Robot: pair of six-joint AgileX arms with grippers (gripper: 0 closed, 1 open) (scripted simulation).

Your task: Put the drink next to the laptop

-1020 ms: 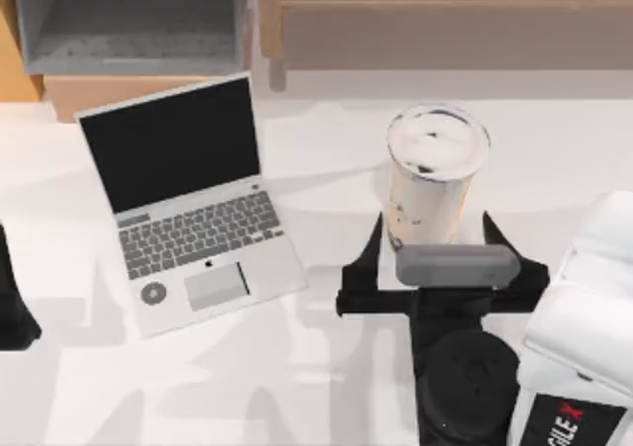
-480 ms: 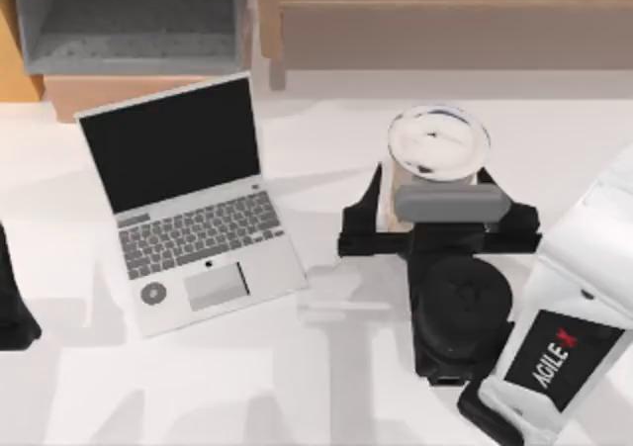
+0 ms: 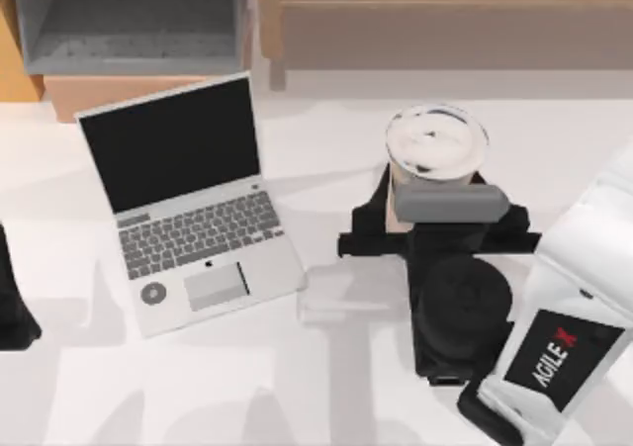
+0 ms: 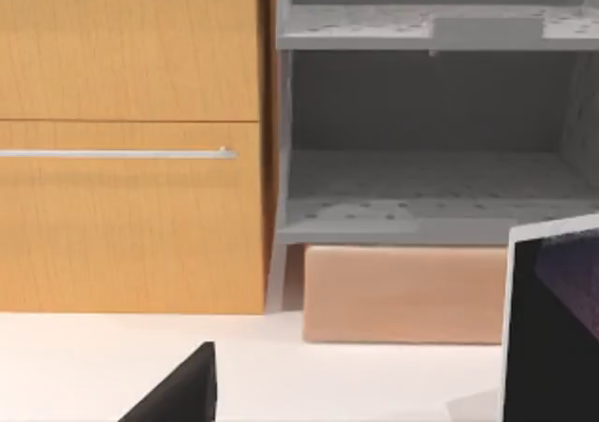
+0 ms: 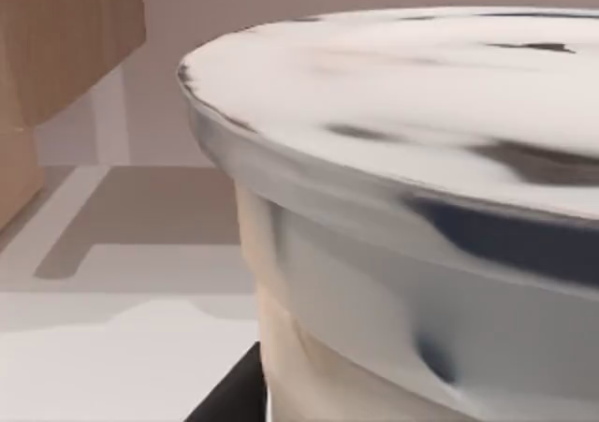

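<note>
The drink (image 3: 435,144), a clear cup of beige tea with a round white lid, stands upright on the white table (image 3: 326,387), right of centre. My right gripper (image 3: 435,207) reaches in from the near right side, and its black fingers (image 3: 379,201) press against both sides of the cup below the lid, shut on it. The right wrist view has the drink (image 5: 402,160) very close, lid rim and beige wall. The open silver laptop (image 3: 188,204) lies to the left, a clear gap away from the cup. My left gripper (image 3: 12,303) is parked at the table's left edge.
A grey open shelf (image 3: 129,21) and a tan box (image 3: 119,92) stand behind the laptop, with a wooden unit (image 3: 445,21) along the back right. In the left wrist view are a wooden cabinet (image 4: 131,141), the shelf (image 4: 430,160) and the laptop's screen edge (image 4: 557,328).
My right gripper moved forward around the cup, then its fingers closed in against the cup's sides. The cup, the laptop and the left arm have stayed put.
</note>
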